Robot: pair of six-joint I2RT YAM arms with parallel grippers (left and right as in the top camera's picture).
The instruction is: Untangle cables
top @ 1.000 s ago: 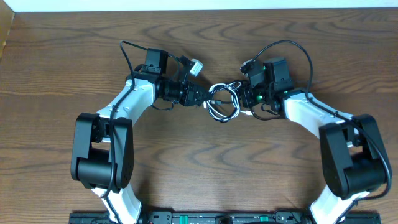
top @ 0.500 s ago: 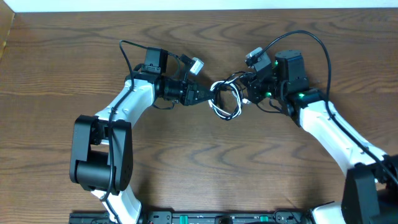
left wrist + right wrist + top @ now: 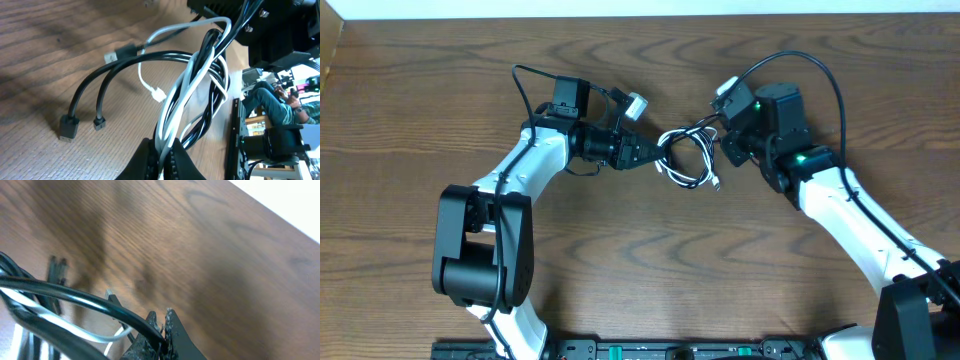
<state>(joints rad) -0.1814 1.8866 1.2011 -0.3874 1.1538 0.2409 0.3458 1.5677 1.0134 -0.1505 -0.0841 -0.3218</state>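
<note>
The thin black cord [image 3: 160,54] and thin white cord [image 3: 183,84] hang twisted together over the brown wooden worktop [image 3: 640,270], strung between the arms. The left pincer [image 3: 161,157] nips the white strand (black loops crowd beside it), and the right pincer [image 3: 162,332] is pressed onto the black cord. A slow, level pull apart should open the loops rather than cinch them.
</note>
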